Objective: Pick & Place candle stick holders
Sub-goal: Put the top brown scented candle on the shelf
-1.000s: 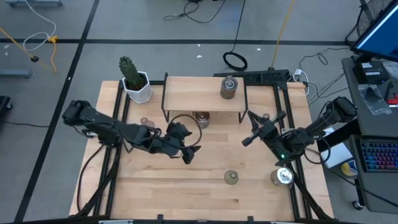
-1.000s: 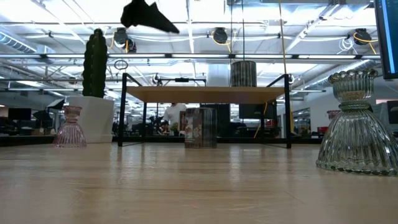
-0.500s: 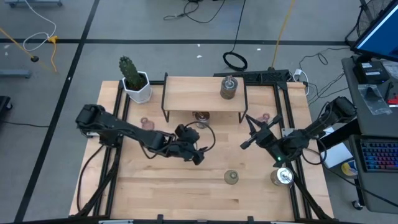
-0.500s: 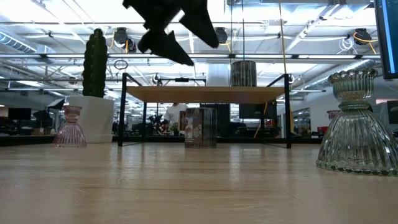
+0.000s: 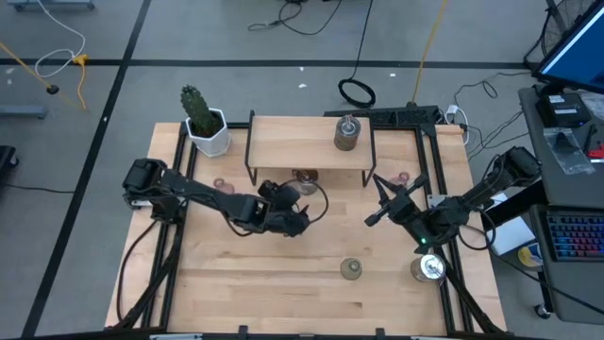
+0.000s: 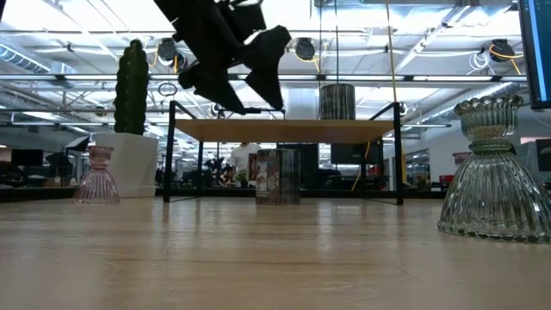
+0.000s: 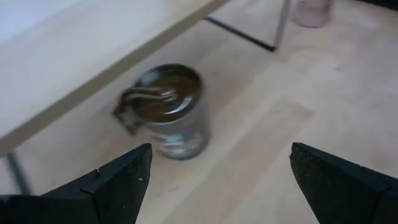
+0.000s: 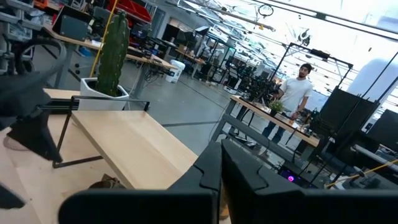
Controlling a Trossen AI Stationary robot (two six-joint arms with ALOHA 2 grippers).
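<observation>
Left claw (image 5: 300,221) now nearer shelf, wide open, empty, facing silvery holder (image 7: 169,111); right claw (image 5: 373,216) shut; risk: clipping shelf edge

A grey floor (image 5: 236,38) marked with dark lines surrounds the wooden table (image 5: 245,293). Loose cables (image 5: 311,14) trail across it on the far side. At the right stands a desk with a keyboard (image 5: 576,236). Beyond, ceiling lights (image 6: 301,47) shine over workbenches (image 8: 273,115), where a person (image 8: 292,93) stands.
</observation>
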